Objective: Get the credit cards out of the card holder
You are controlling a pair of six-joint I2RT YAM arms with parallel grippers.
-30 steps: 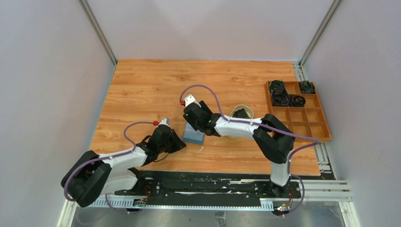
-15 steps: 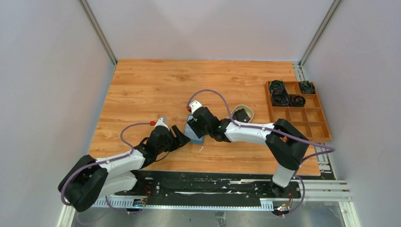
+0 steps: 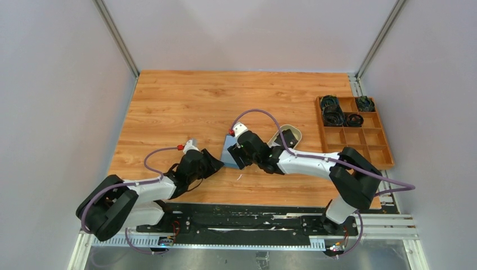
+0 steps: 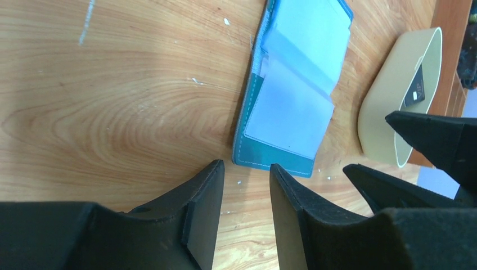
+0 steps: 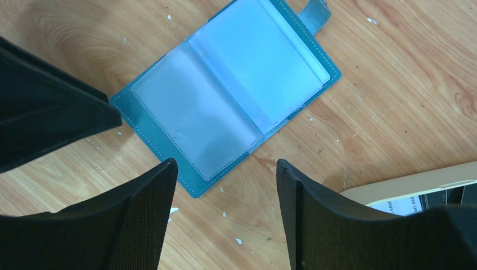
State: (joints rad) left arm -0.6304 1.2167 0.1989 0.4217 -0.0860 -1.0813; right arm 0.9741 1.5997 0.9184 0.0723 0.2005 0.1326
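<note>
card holder [image 5: 225, 107] lies open, mid-worktop [image 3: 180, 101]. right gripper [image 5: 225, 163] hovers wide and empty above it; left gripper [image 4: 246, 166] sits narrow and empty at its left. next move, probably: pinching a card from a sleeve.

Cropped at the right wrist view's corner: beige tray [image 5: 416, 179] (card [image 5: 405, 203] inside, print unreadable). Glare-washed, contents untellable: card holder [image 5: 225, 95] sleeves.
</note>
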